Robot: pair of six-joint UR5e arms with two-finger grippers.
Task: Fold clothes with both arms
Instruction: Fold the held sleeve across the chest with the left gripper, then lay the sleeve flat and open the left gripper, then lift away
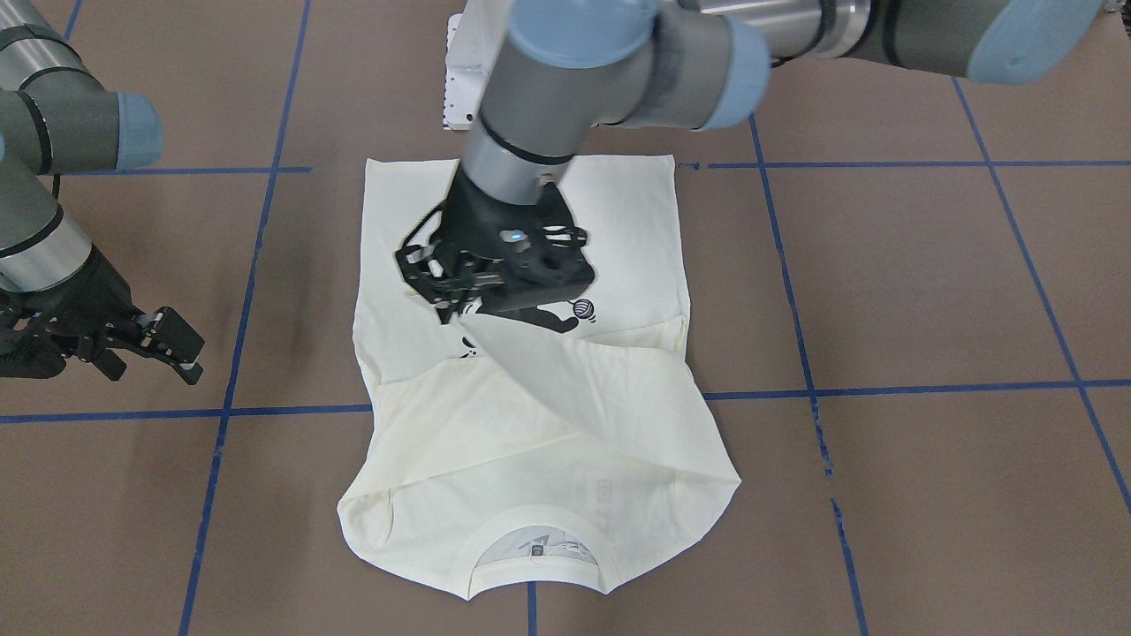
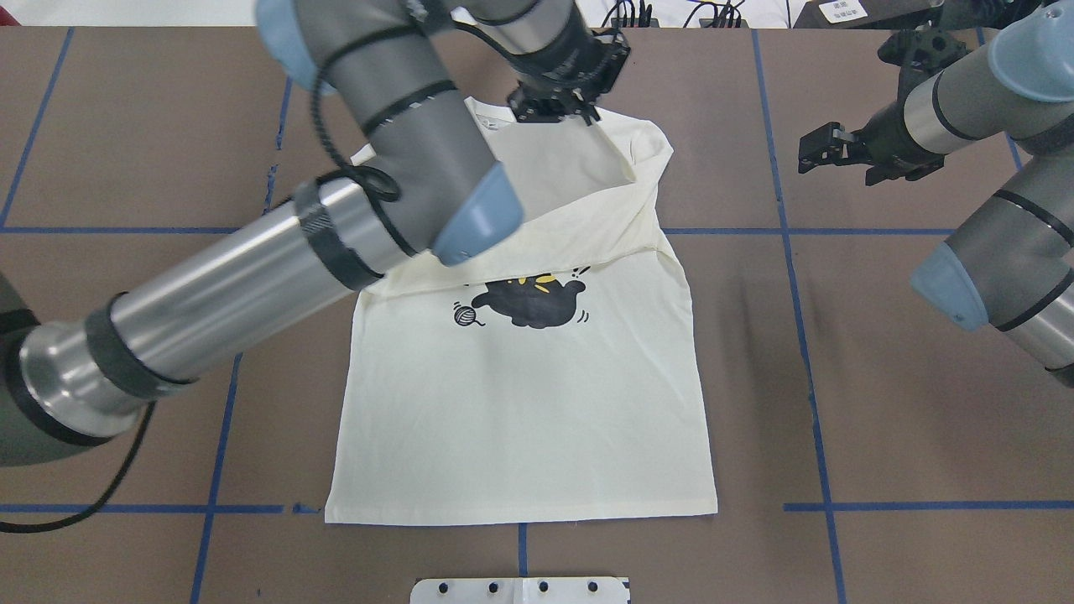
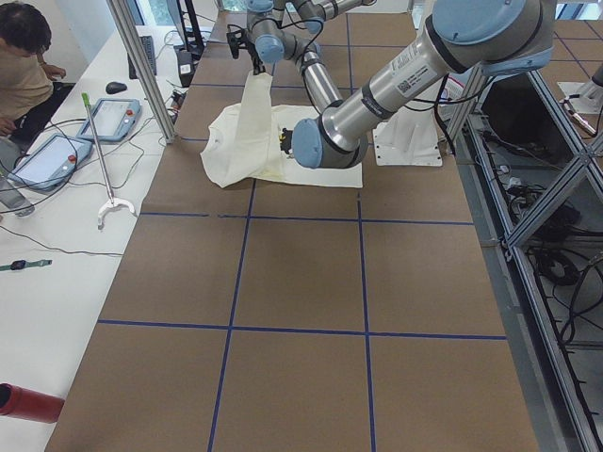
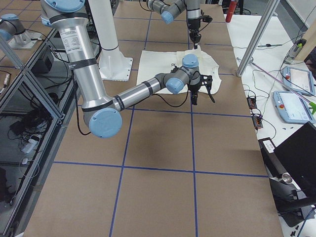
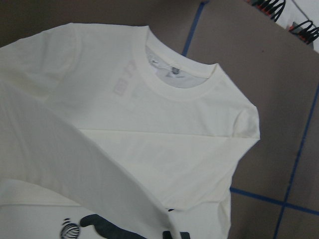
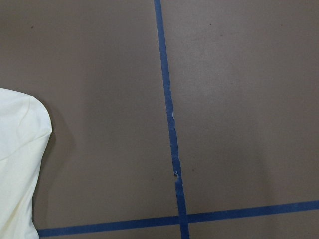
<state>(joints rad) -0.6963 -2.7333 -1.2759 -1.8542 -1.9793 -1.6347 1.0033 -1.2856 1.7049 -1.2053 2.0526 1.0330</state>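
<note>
Entry, taken from the operators' side of the table.

Nearest: the ribbed collar (image 1: 530, 521) of the cream T-shirt (image 1: 495, 459). The shirt lies on the brown table (image 1: 884, 291) near its middle, print side up, with the collar end away from the robot and the hem toward it.

Next: folded-in cloth covers the shoulder area. From it a band of cloth (image 1: 565, 380) rises to a peak.

At the peak: the left gripper (image 1: 455, 300) is clenched on that cloth. In the left side view the cloth hangs from it, lifted clear of the table. The gripper hovers over the black cat print (image 1: 535, 316) and hides part of it. The left arm (image 1: 565, 79) reaches in over the hem.

Off to one side: the right gripper (image 1: 168, 349) hangs over bare table with its fingers spread, near the shirt's edge but apart from it.

Farthest: the straight hem, then the white base plate (image 1: 459, 79). Blue tape lines (image 1: 884, 389) grid the table.
</note>
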